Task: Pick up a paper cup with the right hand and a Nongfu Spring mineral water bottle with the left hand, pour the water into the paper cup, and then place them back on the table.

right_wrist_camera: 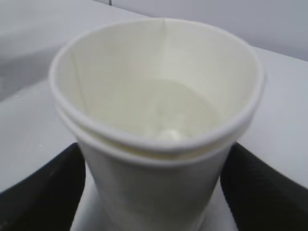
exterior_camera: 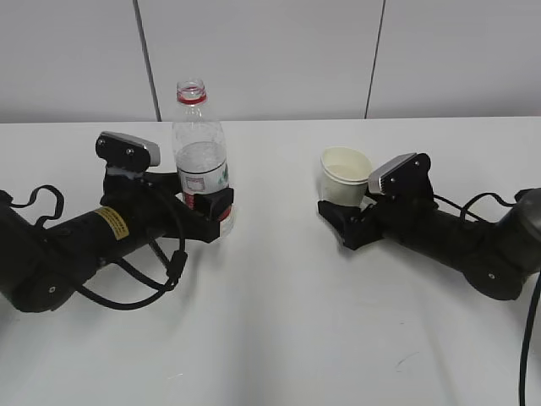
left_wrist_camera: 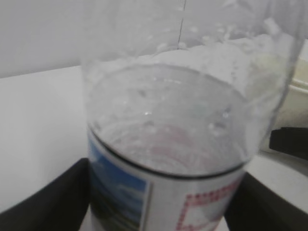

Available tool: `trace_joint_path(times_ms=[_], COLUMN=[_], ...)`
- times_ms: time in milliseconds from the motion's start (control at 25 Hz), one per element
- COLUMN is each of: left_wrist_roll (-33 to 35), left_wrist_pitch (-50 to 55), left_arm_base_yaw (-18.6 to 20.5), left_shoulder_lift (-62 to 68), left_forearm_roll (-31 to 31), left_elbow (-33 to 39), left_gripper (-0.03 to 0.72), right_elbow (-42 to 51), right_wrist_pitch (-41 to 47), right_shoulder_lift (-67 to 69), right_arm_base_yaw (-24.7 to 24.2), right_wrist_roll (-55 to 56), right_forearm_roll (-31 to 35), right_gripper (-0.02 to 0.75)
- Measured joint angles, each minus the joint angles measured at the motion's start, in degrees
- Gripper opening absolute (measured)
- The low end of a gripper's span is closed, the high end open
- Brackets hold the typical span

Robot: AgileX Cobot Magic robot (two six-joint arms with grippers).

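The Nongfu Spring bottle (exterior_camera: 199, 152) stands upright on the white table (exterior_camera: 270, 321), uncapped, with a red neck ring and partly filled with water. My left gripper (exterior_camera: 207, 211) is opening around its labelled lower part. In the left wrist view the bottle (left_wrist_camera: 168, 134) fills the frame, with a black finger on each side of it as the left gripper (left_wrist_camera: 163, 207) opens. The cream paper cup (exterior_camera: 345, 173) sits upright in my open right gripper (exterior_camera: 342, 216). In the right wrist view the cup (right_wrist_camera: 154, 96) holds some liquid, and the right gripper (right_wrist_camera: 154, 192) is open around its lower part.
Both arms lie low over the table, with the left arm's black cables (exterior_camera: 144, 279) looping beside it. A grey panelled wall (exterior_camera: 270, 51) runs behind the table's far edge. A bare strip of table separates the bottle and the cup.
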Motion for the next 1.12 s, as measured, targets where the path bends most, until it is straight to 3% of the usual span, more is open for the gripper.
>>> trace_joint_path(times_ms=[240, 440, 600, 840, 1000, 1120], left_wrist_roll=[0.0, 3.8, 10.5, 11.9, 12.1, 12.1], left_wrist_pitch=[0.5, 1.7, 7.9, 9.3, 27.0, 55.1], left_arm_base_yaw=[0.0, 0.9, 7.2, 19.1, 21.2, 21.2], left_shoulder_lift=[-3.8, -10.2, -15.3, -16.8, -17.2, -18.1], left_forearm_roll=[-1.4, -9.7, -15.3, -15.9, -14.3, -13.9], left_elbow=[7.3, 15.3, 15.9, 15.0, 7.3, -4.3], left_gripper=[0.567, 0.567, 0.568, 0.567, 0.559, 0.554], right_elbow=[8.5, 16.9, 18.7, 15.0, 9.4, 3.3], right_wrist_pitch=[-0.5, -0.9, -1.1, 1.2, 16.3, 38.6], right_shoulder_lift=[-4.5, -10.3, -13.2, -13.4, -15.3, -19.9], right_arm_base_yaw=[0.0, -0.9, -6.6, -15.2, -15.7, -15.7], right_wrist_roll=[0.2, -0.5, -1.4, -1.6, 1.9, 9.2], right_forearm_roll=[2.8, 13.3, 20.7, 21.7, 18.7, 12.3], right_gripper=[0.661, 0.657, 0.642, 0.628, 0.618, 0.612])
